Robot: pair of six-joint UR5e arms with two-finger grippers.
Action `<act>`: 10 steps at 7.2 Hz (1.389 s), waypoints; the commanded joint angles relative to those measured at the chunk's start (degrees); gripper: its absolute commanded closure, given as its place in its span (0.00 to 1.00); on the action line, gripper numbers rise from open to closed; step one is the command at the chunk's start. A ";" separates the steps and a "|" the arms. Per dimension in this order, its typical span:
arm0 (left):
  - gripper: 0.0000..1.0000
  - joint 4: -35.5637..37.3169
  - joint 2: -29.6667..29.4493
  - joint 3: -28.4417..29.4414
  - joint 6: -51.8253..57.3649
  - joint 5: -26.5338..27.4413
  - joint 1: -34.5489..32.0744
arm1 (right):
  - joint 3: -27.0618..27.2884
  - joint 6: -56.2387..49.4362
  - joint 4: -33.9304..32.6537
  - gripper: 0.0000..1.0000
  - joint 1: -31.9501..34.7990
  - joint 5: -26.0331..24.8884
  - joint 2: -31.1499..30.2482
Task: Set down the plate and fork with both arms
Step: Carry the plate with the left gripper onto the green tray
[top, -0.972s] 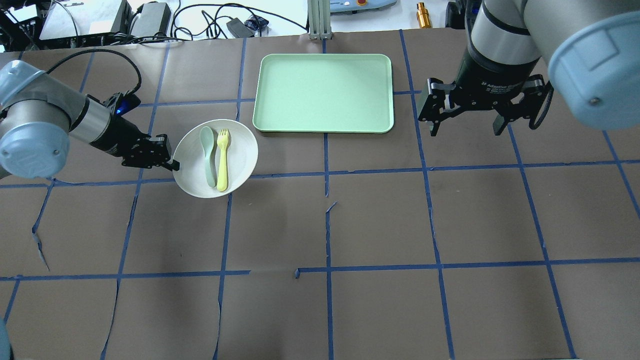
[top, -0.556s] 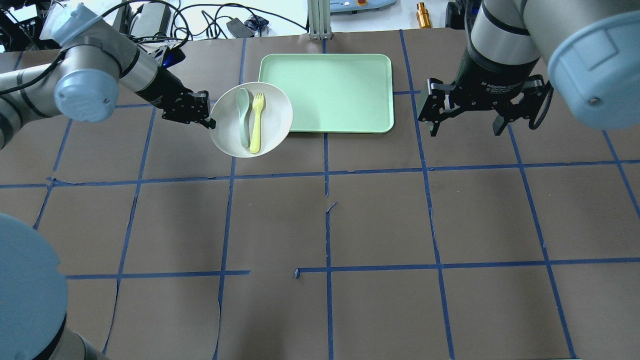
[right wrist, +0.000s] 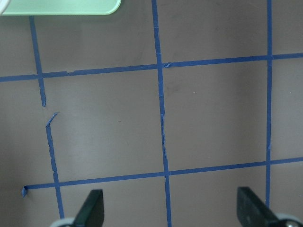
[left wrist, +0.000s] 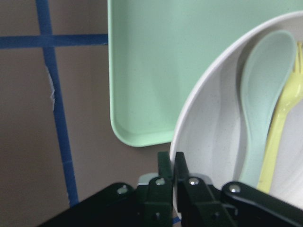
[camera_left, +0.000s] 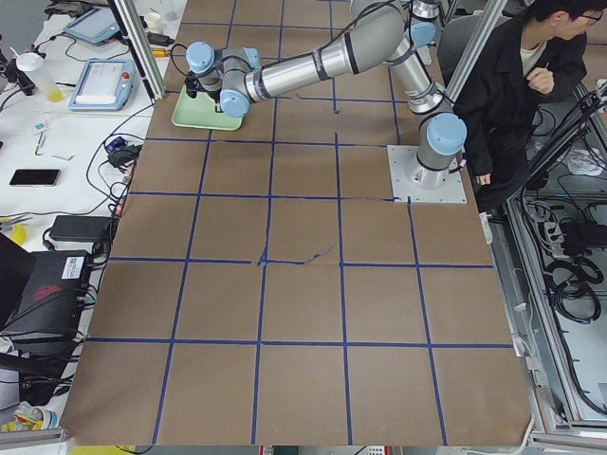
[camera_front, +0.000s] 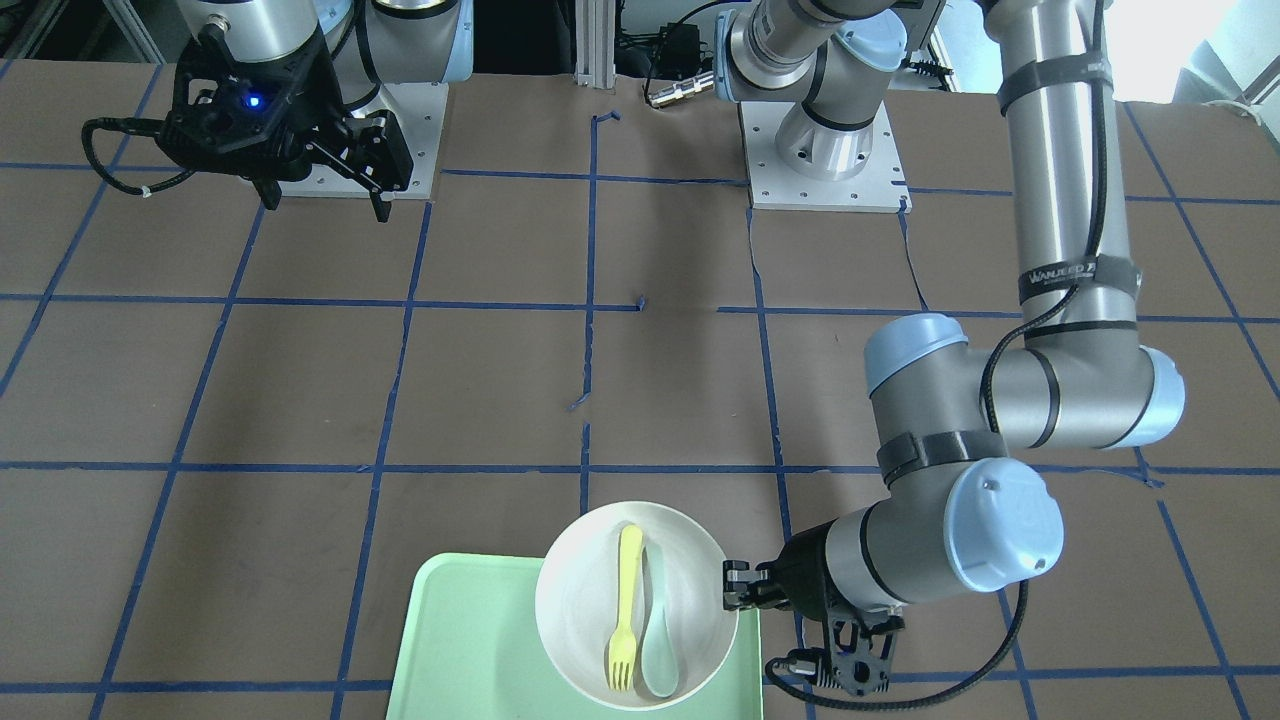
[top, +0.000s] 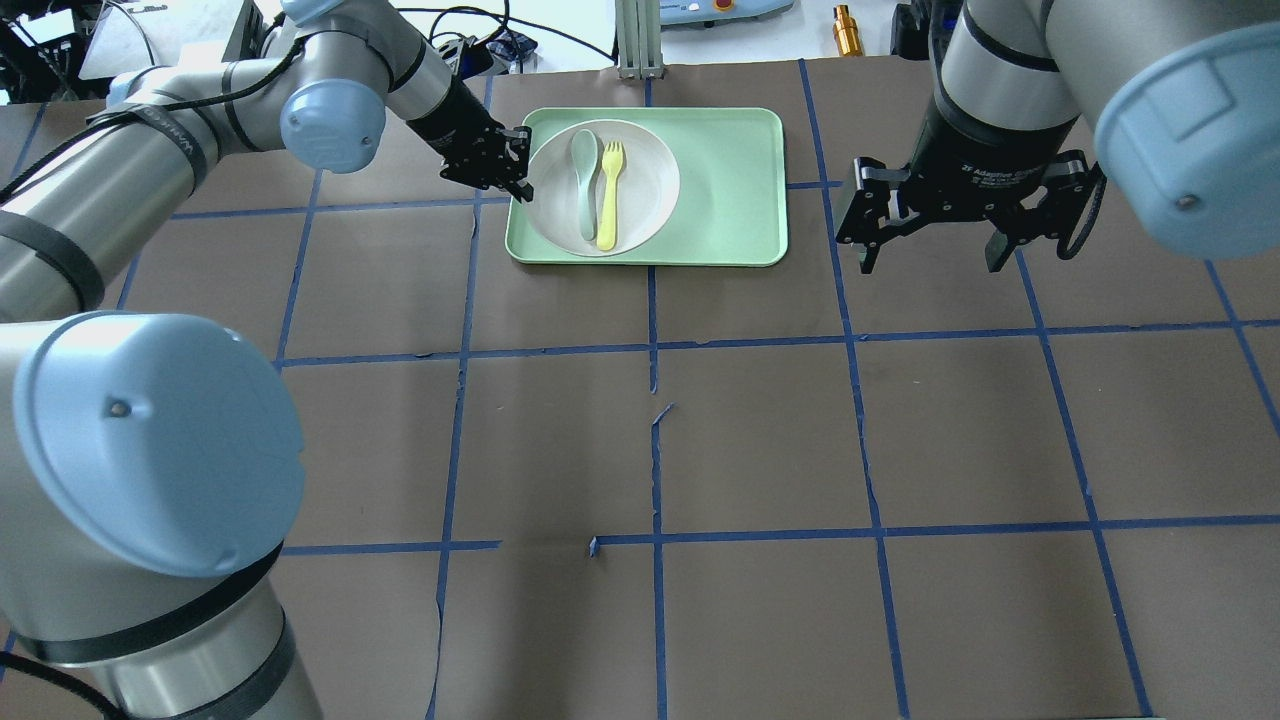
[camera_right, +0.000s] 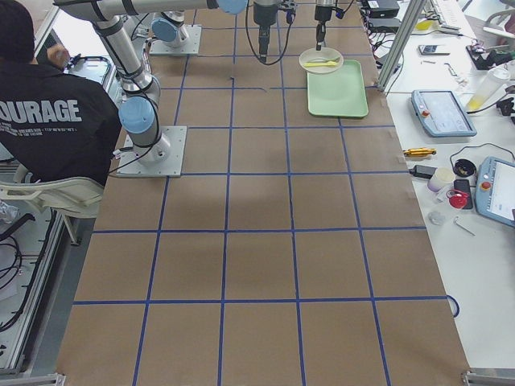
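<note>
Pinching 1 plate (top: pixel 648 185) w/ left hand (top: pixel 521 186), 1 fork (top: pixel 607 205), 1 spoon (top: pixel 585 190) inside, right hand (top: pixel 932 262) spread

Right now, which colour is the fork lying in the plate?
Pale yellow; the fork, lying in the white plate, shows best in the overhead exterior view.

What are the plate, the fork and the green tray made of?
The plate looks like hard plastic or melamine, though ceramic is possible: off-white, matte, faintly speckled. The fork is probably plastic: one smooth pale-yellow piece with rounded edges. The tray seems plastic too: mint green, dull finish, moulded rounded rim.
</note>
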 commanded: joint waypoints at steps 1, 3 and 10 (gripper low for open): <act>1.00 0.01 -6.87 7.88 -2.59 -0.01 -2.09 | 0.00 0.00 0.00 0.00 0.00 0.00 0.00; 1.00 1.23 -9.17 8.70 -4.45 0.17 -3.33 | 0.00 0.00 0.00 0.00 0.00 0.00 0.09; 0.00 8.55 0.79 -3.12 -3.83 0.78 -1.32 | 0.00 -0.09 0.00 0.00 0.00 0.62 0.09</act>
